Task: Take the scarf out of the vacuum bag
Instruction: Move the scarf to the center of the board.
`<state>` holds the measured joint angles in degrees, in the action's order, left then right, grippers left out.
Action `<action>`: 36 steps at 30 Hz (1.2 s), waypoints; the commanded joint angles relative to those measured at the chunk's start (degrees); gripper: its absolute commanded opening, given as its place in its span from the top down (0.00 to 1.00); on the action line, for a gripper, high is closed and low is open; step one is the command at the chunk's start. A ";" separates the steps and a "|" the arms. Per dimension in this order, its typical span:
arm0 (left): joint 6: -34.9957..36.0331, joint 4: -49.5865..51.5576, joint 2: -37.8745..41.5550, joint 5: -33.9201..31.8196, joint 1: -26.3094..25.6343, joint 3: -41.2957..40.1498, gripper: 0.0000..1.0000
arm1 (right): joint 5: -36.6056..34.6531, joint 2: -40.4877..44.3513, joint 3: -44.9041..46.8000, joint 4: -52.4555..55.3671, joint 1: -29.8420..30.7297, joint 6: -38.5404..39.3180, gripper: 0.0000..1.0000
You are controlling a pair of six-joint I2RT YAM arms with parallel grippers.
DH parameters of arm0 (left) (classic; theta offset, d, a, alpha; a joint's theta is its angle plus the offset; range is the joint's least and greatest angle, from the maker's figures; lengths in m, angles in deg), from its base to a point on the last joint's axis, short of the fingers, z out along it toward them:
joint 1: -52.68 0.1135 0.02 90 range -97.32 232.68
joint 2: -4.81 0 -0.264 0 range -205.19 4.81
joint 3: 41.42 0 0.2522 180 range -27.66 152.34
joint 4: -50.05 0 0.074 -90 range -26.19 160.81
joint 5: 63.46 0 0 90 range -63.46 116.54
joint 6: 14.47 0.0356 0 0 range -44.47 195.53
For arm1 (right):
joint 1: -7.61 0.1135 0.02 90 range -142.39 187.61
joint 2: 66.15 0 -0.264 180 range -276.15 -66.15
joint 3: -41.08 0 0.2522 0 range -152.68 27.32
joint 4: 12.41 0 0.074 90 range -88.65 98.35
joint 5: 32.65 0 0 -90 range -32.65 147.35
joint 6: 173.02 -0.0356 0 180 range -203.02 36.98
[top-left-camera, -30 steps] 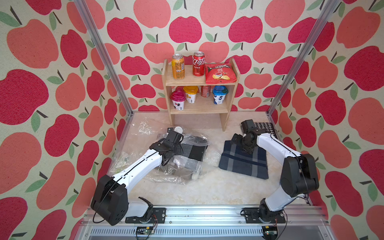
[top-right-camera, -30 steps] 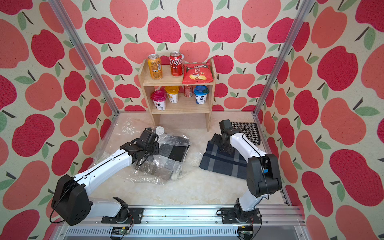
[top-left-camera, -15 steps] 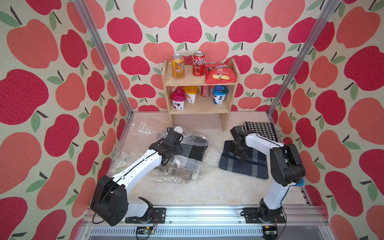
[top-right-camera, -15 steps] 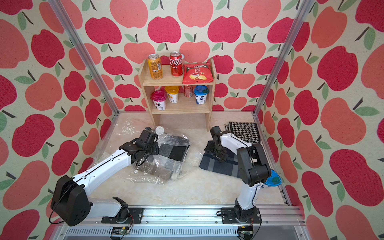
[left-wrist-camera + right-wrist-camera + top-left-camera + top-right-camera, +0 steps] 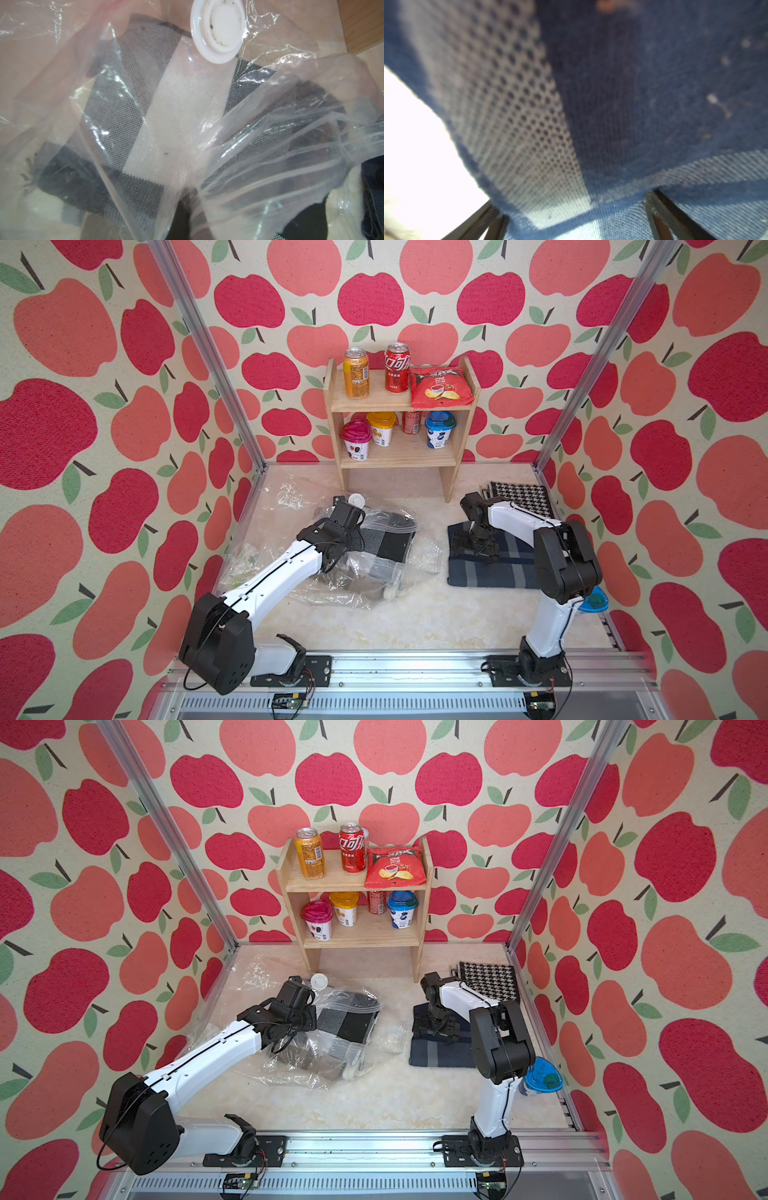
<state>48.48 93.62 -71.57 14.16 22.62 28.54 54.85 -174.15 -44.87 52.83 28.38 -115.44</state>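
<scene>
**A:** So the wrist cams give what the overhead ones can't. From above, the left gripper (image 5: pixel 344 508) is just a black lump buried in crinkly plastic. Its own wrist view shows the fingers (image 5: pixel 182 216) as one dark wedge, with folds of the vacuum bag (image 5: pixel 270 166) bunching right into them. So the jaws are shut, pinching the film. The white valve cap (image 5: pixel 218 31) sits just ahead of them.

**B:** Yep, and both top views put that cap right beside the gripper tip, at the end of the bag nearest the shelf (image 5: pixel 399 456). What's the grey stuff under the plastic?

**A:** It's a grey, black and white scarf (image 5: pixel 176 99), seen through the film. I can't tell which layer of plastic it's actually inside.

**B:** And the other side?

**A:** Over there the right gripper (image 5: pixel 436 1027) is spread wide, pointing down at the blue plaid scarf (image 5: pixel 440 1056). Its wrist view is all blurry blue weave, with the two fingers far apart at the frame edge. I can't tell whether the tips press the cloth.

**B:** So the blue one lies flat on the table (image 5: pixel 415 622), out of the bag. It's directly under the right gripper and well apart from the left one. Clear plastic comes up just beside its edge, and a houndstooth cloth (image 5: pixel 519 495) lies behind it in the corner.
</scene>
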 commanded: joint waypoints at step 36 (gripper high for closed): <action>0.12 -0.41 1.46 2.54 -0.68 0.27 1.00 | 3.56 24.27 3.21 -5.48 -2.32 7.27 0.00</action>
<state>48.48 93.62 -70.06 16.58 22.25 28.54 49.14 -153.56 -41.04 51.15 23.29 -104.89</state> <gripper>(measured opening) 0.049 0.997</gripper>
